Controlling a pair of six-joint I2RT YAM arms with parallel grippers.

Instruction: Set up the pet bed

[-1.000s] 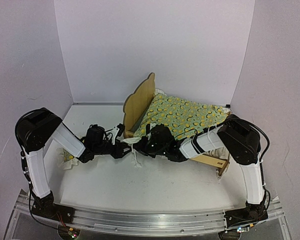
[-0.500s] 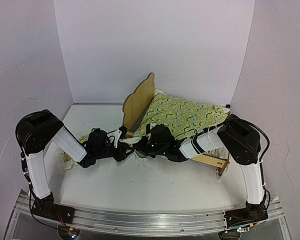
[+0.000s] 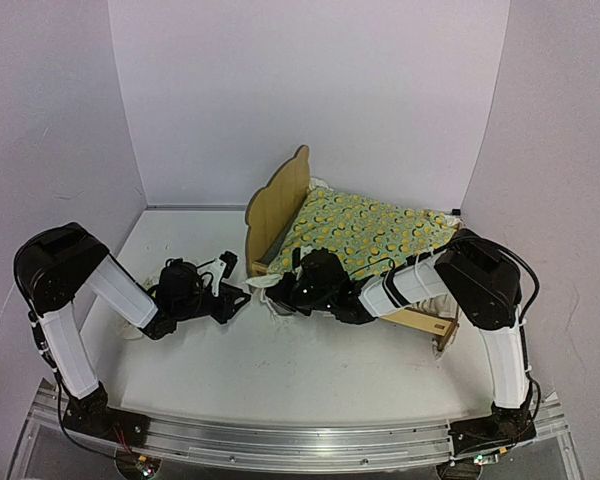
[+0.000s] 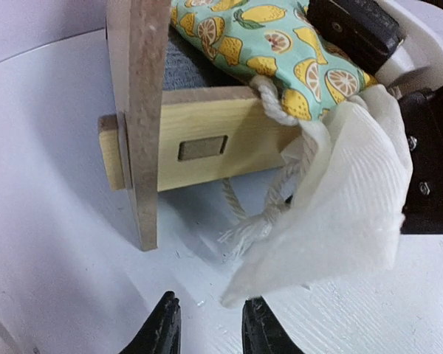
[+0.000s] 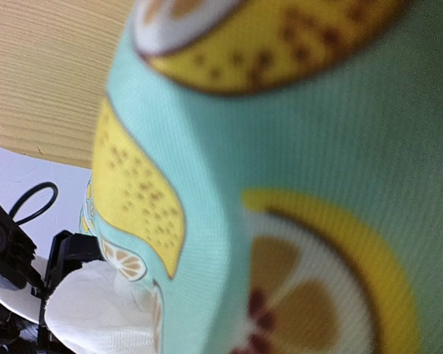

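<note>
Though under quilt (image 3: 370, 230), plywood pet bed (image 3: 277, 205)

White-shelled arms (image 3: 120, 290), bulky black joints (image 3: 55, 262), black end effectors (image 4: 210, 324), thin cables (image 3: 528, 272)

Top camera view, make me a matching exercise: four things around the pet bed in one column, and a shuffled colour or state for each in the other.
Column one:
1. headboard
2. quilt
3. left gripper
4. right gripper

Column two:
A. jaws shut on the ruffled corner
B. plain light wood, standing upright
C. lemon print, spread over the pet bed
D. jaws apart, holding nothing

Pairs: 1-B, 2-C, 3-D, 4-A
</note>
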